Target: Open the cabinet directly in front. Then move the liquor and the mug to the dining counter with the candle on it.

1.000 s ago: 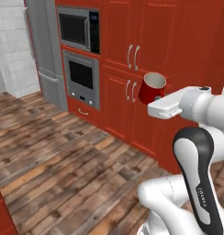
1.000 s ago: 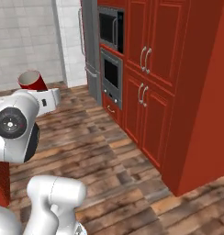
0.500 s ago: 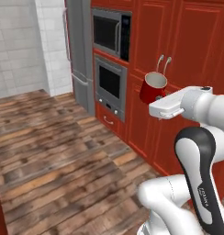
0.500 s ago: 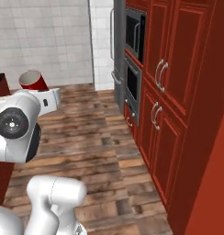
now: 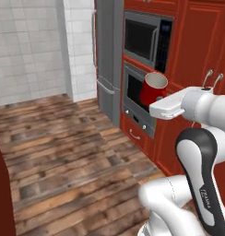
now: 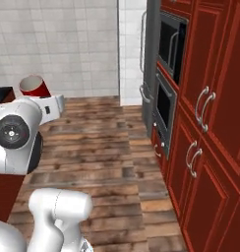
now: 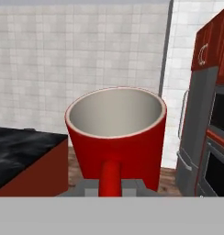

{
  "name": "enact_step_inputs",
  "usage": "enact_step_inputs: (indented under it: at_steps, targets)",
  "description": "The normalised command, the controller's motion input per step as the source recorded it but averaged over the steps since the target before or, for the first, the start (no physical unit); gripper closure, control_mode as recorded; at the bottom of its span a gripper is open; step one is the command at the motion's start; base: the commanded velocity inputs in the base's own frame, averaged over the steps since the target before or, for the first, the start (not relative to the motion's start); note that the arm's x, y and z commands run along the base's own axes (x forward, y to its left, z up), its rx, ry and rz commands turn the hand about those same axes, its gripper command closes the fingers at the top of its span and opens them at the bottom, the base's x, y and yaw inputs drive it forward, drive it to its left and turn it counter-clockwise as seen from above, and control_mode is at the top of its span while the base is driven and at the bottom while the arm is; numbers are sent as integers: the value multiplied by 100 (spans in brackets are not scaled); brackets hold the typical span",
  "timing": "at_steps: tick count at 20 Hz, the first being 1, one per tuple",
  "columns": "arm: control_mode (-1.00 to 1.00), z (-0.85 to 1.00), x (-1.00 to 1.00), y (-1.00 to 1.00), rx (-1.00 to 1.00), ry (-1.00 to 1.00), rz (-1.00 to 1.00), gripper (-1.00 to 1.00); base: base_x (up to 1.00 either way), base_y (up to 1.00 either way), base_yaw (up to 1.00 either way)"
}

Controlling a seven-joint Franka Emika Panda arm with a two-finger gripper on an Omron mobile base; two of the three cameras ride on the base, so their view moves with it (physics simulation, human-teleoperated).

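Evidently the carrying step is under way: the gripper [image 5: 156, 100] is holding the mug [image 5: 153, 87] clear of any surface, its fingers visible at the bottom of the hand view and apparently clamped on the cup's handle, since nothing else is supporting the cup. Going left to right in the hand view, a slab of black white-veined marble on a red base [image 7: 22, 149] is lying at the far left, probably an edge of a counter, though no candle is showing, so I cannot say it is the dining counter. Next, the mug is sitting upright, a glossy red cylinder with a pale matte inside and its handle facing the camera. Behind it, white square tiles [image 7: 77, 55] are covering the wall. Further right, a tall grey refrigerator [image 7: 192, 128] is standing beside a built-in oven [image 6: 164, 110] with dark glass, and red raised-panel doors with curved silver handles [image 6: 204, 108] are closing the row. The next move, I judge, calls for driving toward the marble top while keeping the mug level.
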Motion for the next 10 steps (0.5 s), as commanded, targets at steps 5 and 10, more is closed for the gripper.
enact_step_inputs:
  at_steps: [5,10]
  targets:
    - [100,0,0,0,0,0,0,100,100,34,8]
    - [100,0,0,0,0,0,0,100,100,30,6]
